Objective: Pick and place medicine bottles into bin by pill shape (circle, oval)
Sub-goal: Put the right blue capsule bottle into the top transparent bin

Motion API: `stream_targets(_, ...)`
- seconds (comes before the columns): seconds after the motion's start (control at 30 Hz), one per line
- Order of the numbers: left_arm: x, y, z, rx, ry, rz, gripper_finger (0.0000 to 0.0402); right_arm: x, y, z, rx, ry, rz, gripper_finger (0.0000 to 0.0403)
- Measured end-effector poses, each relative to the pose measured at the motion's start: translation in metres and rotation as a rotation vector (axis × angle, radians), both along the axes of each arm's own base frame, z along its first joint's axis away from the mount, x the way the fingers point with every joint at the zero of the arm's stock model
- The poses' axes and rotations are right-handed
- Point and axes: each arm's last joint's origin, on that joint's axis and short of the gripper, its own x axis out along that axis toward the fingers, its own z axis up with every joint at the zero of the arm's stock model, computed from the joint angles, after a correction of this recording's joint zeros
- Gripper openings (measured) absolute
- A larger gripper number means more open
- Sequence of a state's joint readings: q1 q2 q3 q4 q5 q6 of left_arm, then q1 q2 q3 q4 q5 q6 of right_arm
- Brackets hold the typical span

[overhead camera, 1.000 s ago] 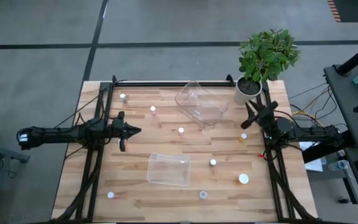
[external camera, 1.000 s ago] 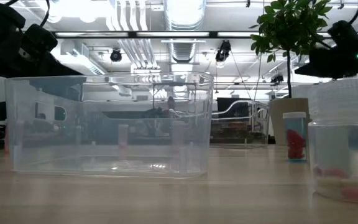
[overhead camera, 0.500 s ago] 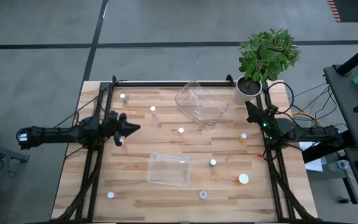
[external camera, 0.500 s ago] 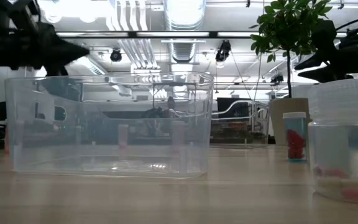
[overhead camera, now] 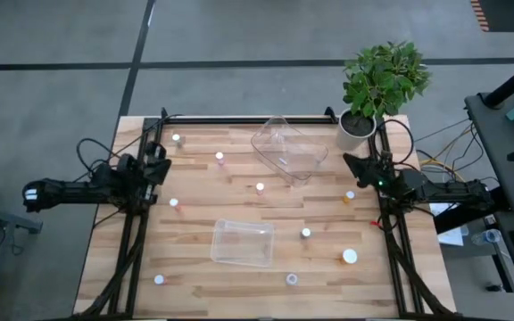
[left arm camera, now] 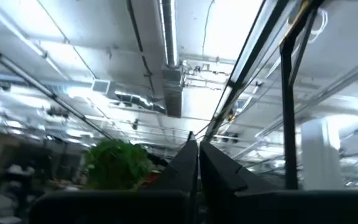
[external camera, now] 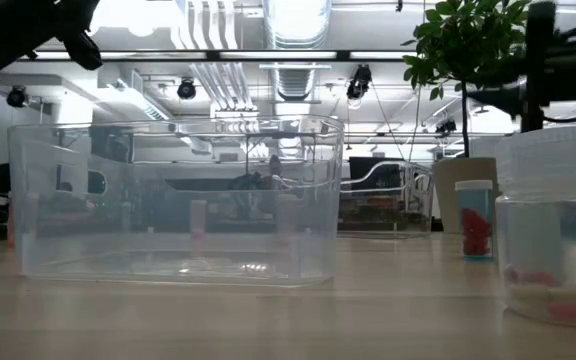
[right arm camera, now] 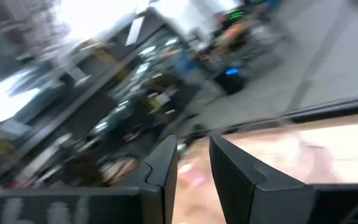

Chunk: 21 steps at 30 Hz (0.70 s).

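Note:
Several tiny white-capped medicine bottles stand scattered on the wooden table, among them ones at the far left (overhead camera: 176, 138), at the middle (overhead camera: 260, 187) and near the front (overhead camera: 291, 279). A small orange one (overhead camera: 350, 195) and a larger white-capped one (overhead camera: 350, 257) stand at the right. In the low view a bottle of red pills (external camera: 475, 218) stands upright. My left gripper (overhead camera: 161, 168) is shut and empty, raised at the left edge. My right gripper (overhead camera: 346, 163) is open and empty, above the table's right side beside the orange bottle.
One clear bin (overhead camera: 242, 242) stands at the near middle of the table; a second clear bin (overhead camera: 288, 147) lies tilted at the far middle. A potted plant (overhead camera: 364, 120) stands at the far right corner. Black frame rails run along both sides.
My left gripper has drawn back from over the table toward the left edge and tipped upward, and the arm has folded. My right gripper has turned about its wrist and edged a little toward the table's middle. The bottles and bins have stayed put.

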State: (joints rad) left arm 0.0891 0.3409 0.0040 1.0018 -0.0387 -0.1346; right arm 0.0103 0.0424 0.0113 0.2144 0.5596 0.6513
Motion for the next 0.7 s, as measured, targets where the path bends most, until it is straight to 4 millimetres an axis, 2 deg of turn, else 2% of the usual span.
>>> stream_targets(0.17,0.003,0.000,-0.002,0.101,0.037,0.082,0.0001,0.000,0.004,0.010,-0.093,-0.069,0.119,0.0086)
stream_targets(0.47,0.011,0.002,-0.007,0.132,0.106,0.136,0.0001,-0.002,0.004,0.017,-0.151,-0.108,0.126,0.0086)
stream_targets(0.6,0.013,0.002,-0.009,0.131,0.129,0.135,0.0001,-0.005,0.004,0.037,-0.223,-0.107,0.113,0.0086)
stream_targets(0.7,0.014,0.002,-0.009,0.127,0.126,0.134,0.0001,-0.005,0.004,0.053,-0.260,-0.040,0.111,0.0086)
